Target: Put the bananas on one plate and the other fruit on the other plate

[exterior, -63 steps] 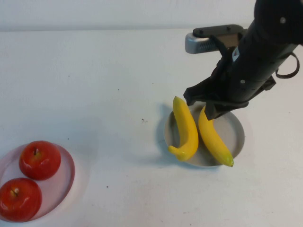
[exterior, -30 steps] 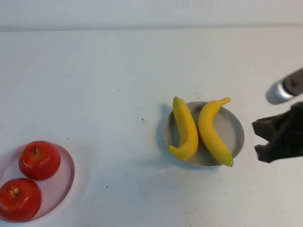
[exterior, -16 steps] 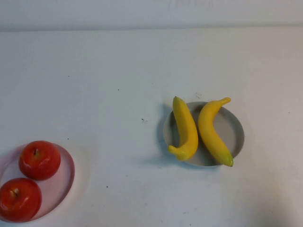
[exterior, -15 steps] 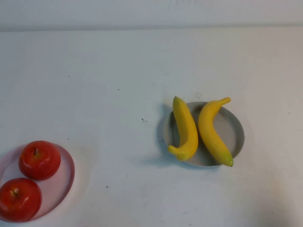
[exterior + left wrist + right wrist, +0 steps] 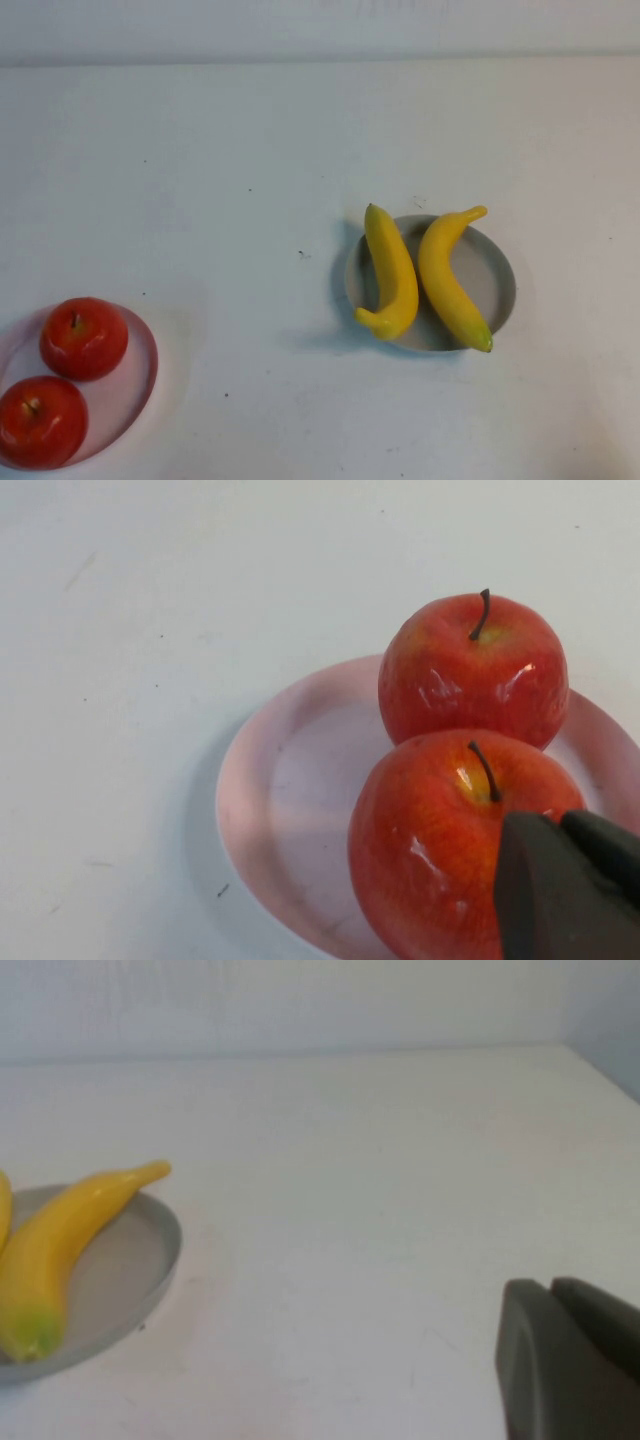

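On the white worktop (image 5: 250, 150), the two bananas (image 5: 392, 272) lie side by side across the grey-blue plate (image 5: 497, 275), tips overhanging its rim, and the two red apples (image 5: 83, 338) sit touching on the pale pink plate (image 5: 135, 385) near the robot's left. The left tool (image 5: 570, 890) hangs just beside the nearer apple. The right tool (image 5: 565, 1360) sits over bare worktop, well apart from the grey-blue plate. Only a dark corner of each shows, but both are closed.
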